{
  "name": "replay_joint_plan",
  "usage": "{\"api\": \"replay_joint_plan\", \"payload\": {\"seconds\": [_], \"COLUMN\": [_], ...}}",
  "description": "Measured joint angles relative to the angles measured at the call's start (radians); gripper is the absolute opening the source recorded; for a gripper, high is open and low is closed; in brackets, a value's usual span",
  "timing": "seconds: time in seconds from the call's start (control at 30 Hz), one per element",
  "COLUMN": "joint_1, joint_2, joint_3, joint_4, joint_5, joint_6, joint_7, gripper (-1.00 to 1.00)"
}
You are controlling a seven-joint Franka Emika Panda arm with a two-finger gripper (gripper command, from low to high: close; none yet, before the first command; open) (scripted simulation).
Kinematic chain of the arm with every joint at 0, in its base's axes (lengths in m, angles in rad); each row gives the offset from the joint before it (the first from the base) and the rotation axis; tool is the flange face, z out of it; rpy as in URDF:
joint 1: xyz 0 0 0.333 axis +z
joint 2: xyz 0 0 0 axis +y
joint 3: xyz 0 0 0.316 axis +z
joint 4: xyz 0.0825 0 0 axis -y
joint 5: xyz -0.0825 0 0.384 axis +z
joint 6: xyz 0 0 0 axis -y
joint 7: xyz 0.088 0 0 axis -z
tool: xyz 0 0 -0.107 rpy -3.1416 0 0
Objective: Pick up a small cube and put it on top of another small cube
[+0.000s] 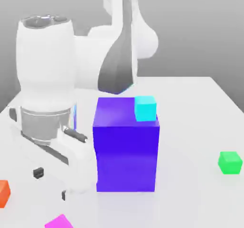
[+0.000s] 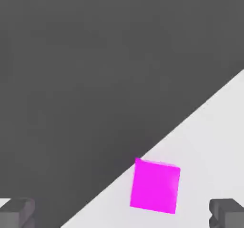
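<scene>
Pincer [image 2: 122,215] wide, holding nothing; magenta cube [image 2: 155,186] on white table [image 2: 214,141] between fingertips [image 2: 16,213], untouched.

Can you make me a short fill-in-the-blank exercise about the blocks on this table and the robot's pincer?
1. The small cyan block sits on top of the big ____ block.
2. The block near the exterior view's right edge of the table is ____.
3. In the hand view, the block lying between the fingertips of the pincer is ____.
4. The pincer's jaws are ____.

Missing words: blue; green; magenta; open
</scene>
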State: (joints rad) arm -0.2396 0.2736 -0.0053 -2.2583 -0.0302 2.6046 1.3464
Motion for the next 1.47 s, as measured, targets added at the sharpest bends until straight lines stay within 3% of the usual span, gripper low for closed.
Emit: {"api": "replay_joint_plan", "payload": {"seconds": [0.2, 0.23, 0.47, 0.6, 0.93, 1.13, 1.23, 1.37, 1.4, 1.47], "joint_1": [-0.019, -0.019, -0.02, -0.016, 0.252, 0.48, 0.631, 0.697, 0.708, 0.708], "joint_2": [0.216, 0.249, 0.256, 0.136, -0.06, -0.19, -0.161, -0.047, -0.031, -0.031], "joint_3": [0.0, 0.0, 0.0, -0.002, 0.206, 0.395, 0.446, 0.379, 0.366, 0.366], "joint_4": [0.028, 0.035, 0.037, 0.01, -0.169, -0.307, -0.326, -0.32, -0.319, -0.319], "joint_5": [0.037, 0.038, 0.038, 0.038, 0.03, 0.013, -0.073, -0.206, -0.224, -0.224], "joint_6": [0.117, 0.142, 0.148, 0.055, 0.043, 0.051, 0.086, 0.18, 0.194, 0.194], "joint_7": [0.027, 0.027, 0.027, 0.028, 0.208, 0.366, 0.516, 0.629, 0.642, 0.642], "gripper": [0.0, -1.0, -1.0, -1.0, -1.0, -1.0, -1.0, -1.0, 1.0, 1.0]}}
